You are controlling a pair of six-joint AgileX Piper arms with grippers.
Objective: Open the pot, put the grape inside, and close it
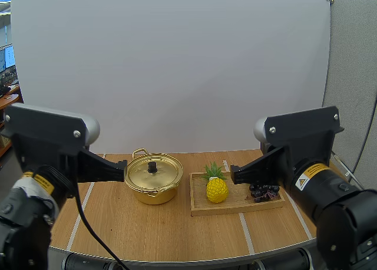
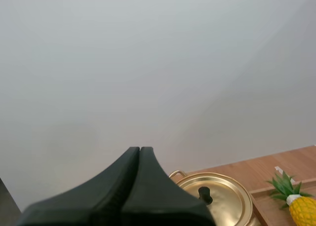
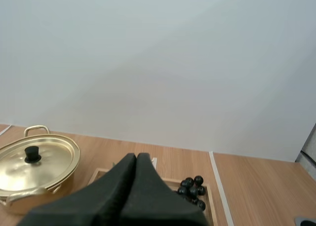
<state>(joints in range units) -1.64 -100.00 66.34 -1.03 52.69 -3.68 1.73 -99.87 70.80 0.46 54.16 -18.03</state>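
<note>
A gold pot (image 1: 154, 180) with its lid (image 1: 154, 170) on and a black knob (image 1: 152, 166) stands left of centre on the table. A bunch of dark grapes (image 1: 264, 191) lies at the right end of a wooden tray (image 1: 235, 206). My left gripper (image 1: 125, 173) hovers shut just left of the pot, its fingers (image 2: 139, 157) together as one wedge before the pot (image 2: 213, 194). My right gripper (image 1: 232, 175) is shut above the tray, well away from the grapes (image 3: 191, 187), with the pot (image 3: 34, 164) off to its side.
A yellow toy pineapple (image 1: 217, 187) stands on the tray between the pot and the grapes. White tape lines (image 1: 247, 234) cross the wooden table (image 1: 165, 234). The table's front edge curves near the arm bases.
</note>
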